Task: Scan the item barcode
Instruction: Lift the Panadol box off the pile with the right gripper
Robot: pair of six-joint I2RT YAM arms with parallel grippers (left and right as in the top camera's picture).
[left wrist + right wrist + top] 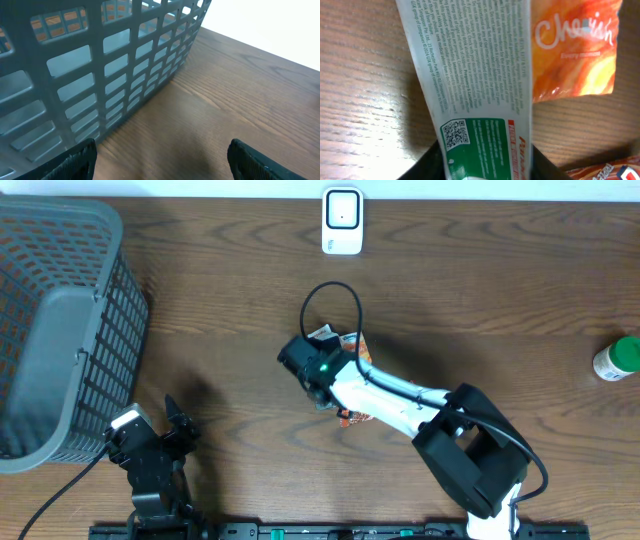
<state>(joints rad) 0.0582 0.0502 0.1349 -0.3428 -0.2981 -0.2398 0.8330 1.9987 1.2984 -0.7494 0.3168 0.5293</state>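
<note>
A white and green tube (475,85) with fine print and a QR code lies on the wooden table, partly over an orange packet (575,50). My right gripper (482,160) has a dark finger pressed against each side of the tube's green end. In the overhead view the right gripper (318,370) sits over the tube (325,335) and the orange packet (356,348) at the table's middle. A white scanner (342,220) stands at the far edge. My left gripper (152,438) rests open near the front left, nothing between its fingers (75,162).
A large grey basket (60,320) fills the left side, close to the left gripper; its slotted wall (100,65) shows in the left wrist view. A green-capped bottle (618,360) stands at the right edge. Another orange wrapper (605,172) lies beside the tube.
</note>
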